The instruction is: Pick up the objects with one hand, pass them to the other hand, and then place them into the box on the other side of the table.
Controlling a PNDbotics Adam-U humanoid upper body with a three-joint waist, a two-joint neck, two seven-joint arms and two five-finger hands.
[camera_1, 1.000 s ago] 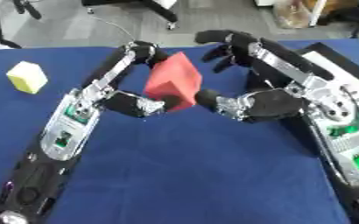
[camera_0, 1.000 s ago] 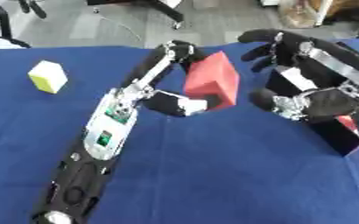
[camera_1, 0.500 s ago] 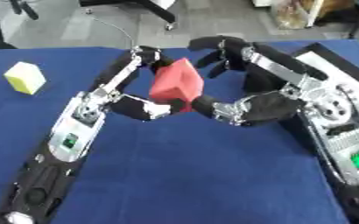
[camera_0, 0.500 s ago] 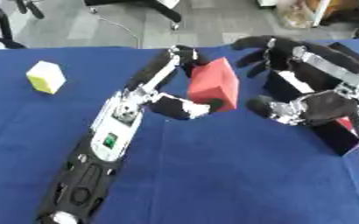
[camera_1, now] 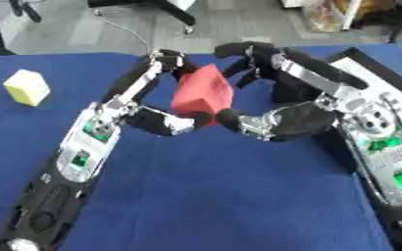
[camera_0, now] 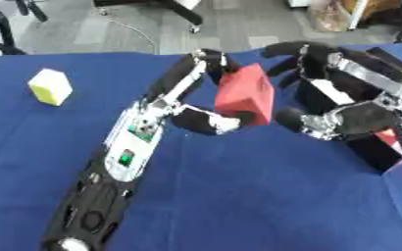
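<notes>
We keep left hand [camera_0: 206, 115] pinched on red block [camera_0: 244, 95] till right hand [camera_1: 282, 115] – fingers spread, thumb nearly touching – wraps it.

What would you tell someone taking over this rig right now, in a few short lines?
Left hand: shut on the red block, held above the blue table.
Right hand: open, fingers spread around the red block's right side, not yet closed on it.
Yellow block: on the table at far left, untouched.
Box: dark, at the table's right edge, behind the right hand; something red shows inside.
Done: red block picked up and brought to the handover.
Left: finish the pass, place it in the box, then the yellow block.
</notes>
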